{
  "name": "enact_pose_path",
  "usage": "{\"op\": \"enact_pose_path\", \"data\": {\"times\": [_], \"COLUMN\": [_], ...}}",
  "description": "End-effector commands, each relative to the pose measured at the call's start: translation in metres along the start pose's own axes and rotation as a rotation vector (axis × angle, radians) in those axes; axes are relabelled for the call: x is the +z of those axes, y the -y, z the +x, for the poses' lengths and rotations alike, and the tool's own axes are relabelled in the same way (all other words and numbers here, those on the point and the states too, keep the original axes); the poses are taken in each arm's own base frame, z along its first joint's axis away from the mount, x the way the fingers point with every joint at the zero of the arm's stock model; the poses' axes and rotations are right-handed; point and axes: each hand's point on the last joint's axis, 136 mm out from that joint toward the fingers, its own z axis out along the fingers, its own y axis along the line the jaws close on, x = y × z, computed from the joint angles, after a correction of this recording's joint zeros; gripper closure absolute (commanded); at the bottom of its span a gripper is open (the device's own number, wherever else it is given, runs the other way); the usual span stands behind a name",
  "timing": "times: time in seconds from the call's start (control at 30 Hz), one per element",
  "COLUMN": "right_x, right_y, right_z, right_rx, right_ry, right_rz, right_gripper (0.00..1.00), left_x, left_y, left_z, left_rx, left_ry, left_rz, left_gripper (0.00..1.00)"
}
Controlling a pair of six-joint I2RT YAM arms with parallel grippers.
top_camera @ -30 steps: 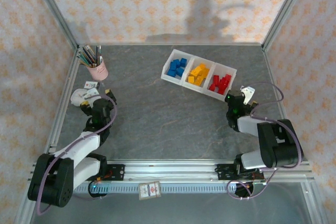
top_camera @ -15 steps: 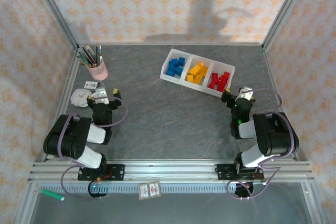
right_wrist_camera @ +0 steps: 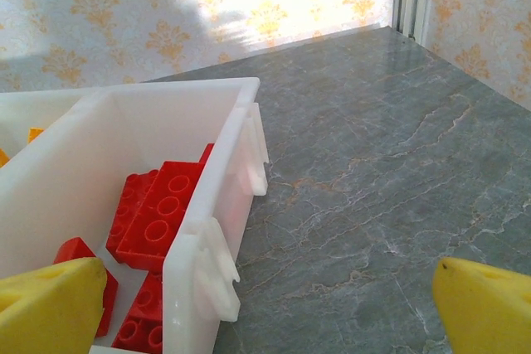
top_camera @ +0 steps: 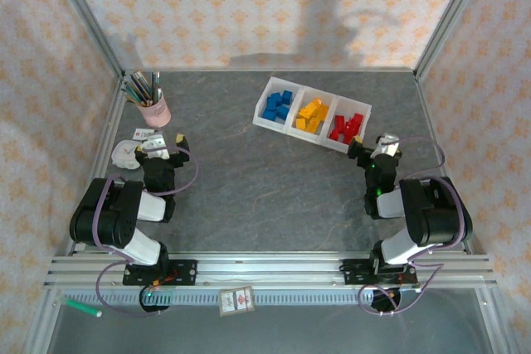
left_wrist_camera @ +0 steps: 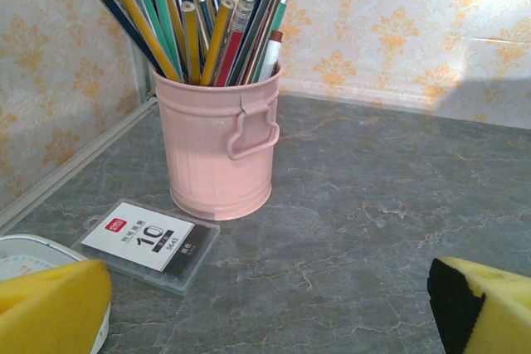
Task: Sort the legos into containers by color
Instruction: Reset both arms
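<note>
Right pincer (right_wrist_camera: 267, 304) spread wide, empty, beside tray (right_wrist_camera: 166, 89) | left pincer (left_wrist_camera: 265, 304) likewise apart | red legos (right_wrist_camera: 153, 221): likely light, rigid, slick plastic; best pinched across flat sides.

One number can be read.
A large "10" is printed on the white label of a flat clear plastic case (left_wrist_camera: 149, 244) that lies on the desk (left_wrist_camera: 373, 196) just beside the pink pencil cup (left_wrist_camera: 220, 147). The small red logo and the fine print on its black strip cannot be made out. The print on a tag (top_camera: 236, 301) on the front rail is illegible from above.
</note>
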Motion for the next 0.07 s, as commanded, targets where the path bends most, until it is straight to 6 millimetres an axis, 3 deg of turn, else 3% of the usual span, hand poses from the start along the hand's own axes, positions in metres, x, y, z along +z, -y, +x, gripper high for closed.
{"op": "enact_pose_path", "data": {"times": [0.0, 0.03], "right_x": [0.0016, 0.0009], "right_y": [-0.0028, -0.0026], "right_z": [-0.0185, -0.0191], "right_rx": [-0.002, -0.002], "right_ry": [0.061, 0.065], "right_rz": [-0.013, -0.013], "right_gripper": [0.00, 0.00], "left_x": [0.0027, 0.0029], "left_y": [0.0080, 0.0099], "left_z": [-0.0102, -0.0098], "left_rx": [-0.013, -0.008], "left_ry": [0.032, 0.029], "left_rz": [0.046, 0.056], "left_gripper": [0.00, 0.00]}}
